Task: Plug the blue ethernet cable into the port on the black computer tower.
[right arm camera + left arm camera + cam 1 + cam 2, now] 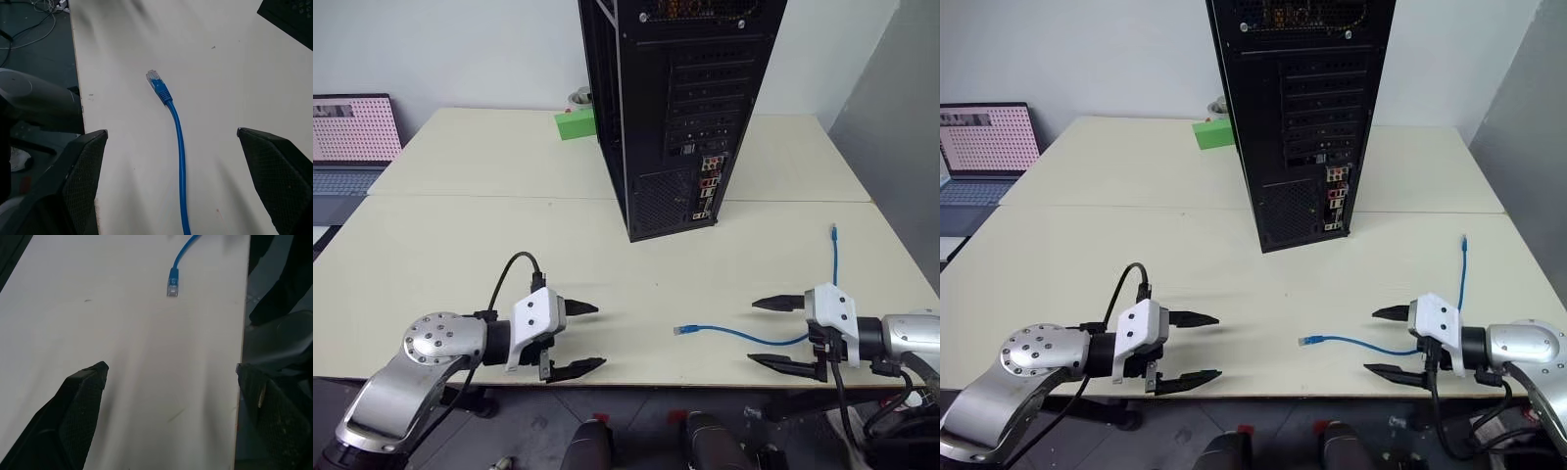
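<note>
Both grippers hover over the table's (460, 245) near edge, jaws spread wide and empty. Left gripper (572, 338) faces right gripper (773, 333). Between them, nearer the right one, lies the blue ethernet cable (744, 335), its clear plug just ahead of the right fingers. Well beyond stands the black computer tower (690, 108), upright.

On the tabletop (460, 245) the computer tower (680, 108) stands ahead at the middle, the ethernet cable (744, 335) lies before it toward my right gripper (771, 333), and my left gripper (579, 338) hovers well apart.
</note>
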Available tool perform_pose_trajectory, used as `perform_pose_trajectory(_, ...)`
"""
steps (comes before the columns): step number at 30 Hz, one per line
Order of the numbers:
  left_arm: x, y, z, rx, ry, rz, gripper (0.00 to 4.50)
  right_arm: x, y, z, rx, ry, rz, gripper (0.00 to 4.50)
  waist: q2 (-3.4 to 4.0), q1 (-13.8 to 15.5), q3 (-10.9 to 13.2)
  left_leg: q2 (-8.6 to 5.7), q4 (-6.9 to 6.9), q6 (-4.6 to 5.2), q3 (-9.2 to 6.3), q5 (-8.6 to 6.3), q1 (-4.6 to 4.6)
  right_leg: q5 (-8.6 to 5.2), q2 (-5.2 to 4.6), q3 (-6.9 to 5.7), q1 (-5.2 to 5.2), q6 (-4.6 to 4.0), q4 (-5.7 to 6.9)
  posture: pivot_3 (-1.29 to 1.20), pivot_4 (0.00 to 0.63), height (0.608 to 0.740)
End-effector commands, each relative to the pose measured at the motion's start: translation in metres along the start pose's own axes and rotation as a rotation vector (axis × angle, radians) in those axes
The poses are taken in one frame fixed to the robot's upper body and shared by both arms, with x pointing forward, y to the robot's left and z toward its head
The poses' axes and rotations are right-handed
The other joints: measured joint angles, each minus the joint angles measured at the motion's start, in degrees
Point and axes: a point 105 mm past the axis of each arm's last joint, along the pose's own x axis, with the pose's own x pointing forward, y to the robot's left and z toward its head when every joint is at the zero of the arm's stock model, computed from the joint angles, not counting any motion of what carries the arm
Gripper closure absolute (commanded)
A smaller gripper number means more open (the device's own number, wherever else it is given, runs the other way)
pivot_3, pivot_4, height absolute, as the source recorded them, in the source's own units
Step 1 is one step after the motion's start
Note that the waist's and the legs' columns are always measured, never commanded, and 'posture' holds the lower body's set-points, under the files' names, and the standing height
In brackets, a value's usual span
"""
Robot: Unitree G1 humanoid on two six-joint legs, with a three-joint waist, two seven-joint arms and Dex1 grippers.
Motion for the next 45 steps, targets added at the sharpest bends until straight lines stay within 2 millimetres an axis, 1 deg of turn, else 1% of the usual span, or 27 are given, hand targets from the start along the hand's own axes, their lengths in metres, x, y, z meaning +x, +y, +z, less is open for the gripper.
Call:
perform_pose_trajectory(1,-0.001,-0.002,0.007,0.046,0.005,-0.011,0.01,0.003,0.003,0.004,-0.033,-0.011,0.022,0.00,0.00,0.00,0.00,0.00,0.00,0.00,0.00,0.00,0.00,0.00,0.00,0.00,0.00,0.00,0.00,0.00,0.150,0.740)
perform_pose_trajectory(11,0.004,-0.004,0.005,0.045,0.005,-0.019,0.01,0.011,0.002,0.009,-0.017,-0.032,0.026,0.00,-0.01,0.01,0.00,0.00,0.00,0.00,0.00,0.00,0.00,0.00,0.00,0.00,0.00,0.00,0.01,0.00,0.150,0.740)
perform_pose_trajectory(14,0.005,-0.006,0.007,0.042,-0.006,-0.025,0.01,0.017,0.001,0.013,-0.007,-0.050,0.028,0.00,-0.01,-0.03,0.00,0.00,0.00,0.00,0.00,0.00,0.00,0.00,0.01,0.00,0.00,0.00,0.02,0.00,0.150,0.740)
perform_pose_trajectory(18,0.009,-0.002,0.008,0.046,-0.016,-0.003,0.01,0.027,-0.001,0.015,-0.018,-0.060,0.027,0.00,-0.01,0.02,0.00,0.00,0.01,0.00,0.00,0.00,0.01,0.00,0.01,0.00,0.00,0.00,0.04,0.00,0.150,0.740)
perform_pose_trajectory(20,0.010,-0.002,0.010,0.056,-0.028,-0.005,0.01,0.031,-0.001,0.015,-0.030,-0.058,0.029,0.00,-0.01,0.06,0.01,-0.01,0.01,0.00,0.00,0.00,0.00,0.00,0.01,0.00,0.00,0.00,0.04,0.00,0.150,0.740)
perform_pose_trajectory(25,0.016,-0.011,0.028,0.048,-0.116,-0.059,0.01,0.042,0.001,0.017,-0.027,-0.066,0.039,0.00,-0.01,0.07,0.01,-0.01,0.02,0.00,0.00,0.00,0.00,0.01,0.01,0.00,0.00,0.01,0.05,0.00,0.150,0.740)
perform_pose_trajectory(30,0.019,-0.016,0.032,0.061,-0.128,-0.082,0.01,0.048,0.001,0.014,-0.020,-0.063,0.044,0.00,-0.01,0.08,0.01,-0.01,0.02,0.00,-0.01,0.00,0.01,0.01,0.02,0.00,0.01,0.01,0.10,0.00,0.150,0.740)
perform_pose_trajectory(35,0.025,-0.022,0.025,0.080,-0.102,-0.112,0.01,0.061,-0.002,0.002,-0.017,-0.034,0.046,0.00,-0.03,0.01,-0.01,-0.01,0.06,0.00,0.00,0.00,0.04,0.01,0.02,0.01,0.02,0.01,0.11,0.00,0.150,0.740)
perform_pose_trajectory(40,0.026,-0.022,0.020,0.082,-0.096,-0.108,0.01,0.072,-0.005,-0.011,-0.008,-0.010,0.056,0.00,-0.03,0.03,-0.01,-0.01,0.06,0.00,0.00,0.00,0.03,0.01,0.03,0.01,0.02,0.01,0.12,0.00,0.150,0.740)
perform_pose_trajectory(41,0.026,-0.022,0.019,0.083,-0.096,-0.106,0.00,0.074,-0.005,-0.013,-0.004,-0.007,0.057,0.29,-0.03,0.02,-0.01,-0.01,0.06,0.00,0.00,0.00,0.03,0.01,0.03,0.01,0.02,0.01,0.13,0.00,0.150,0.740)
perform_pose_trajectory(42,0.027,-0.021,0.019,0.084,-0.096,-0.101,0.00,0.076,-0.006,-0.014,0.007,-0.003,0.058,0.37,-0.03,0.01,-0.01,-0.01,0.06,0.00,-0.01,0.00,0.04,0.01,0.03,0.01,0.02,0.01,0.13,0.00,0.150,0.740)
perform_pose_trajectory(44,0.028,-0.020,0.018,0.087,-0.096,-0.095,0.00,0.077,-0.007,-0.017,0.027,0.003,0.060,0.78,-0.03,0.01,0.00,-0.01,0.06,0.00,0.00,0.00,0.04,0.01,0.03,0.02,0.02,0.01,0.15,0.00,0.150,0.740)
perform_pose_trajectory(45,0.028,-0.020,0.018,0.088,-0.096,-0.092,0.00,0.077,-0.008,-0.018,0.036,0.004,0.061,1.17,-0.03,0.02,0.00,-0.01,0.06,0.00,-0.01,0.00,0.04,0.01,0.03,0.01,0.02,0.01,0.15,0.00,0.150,0.740)
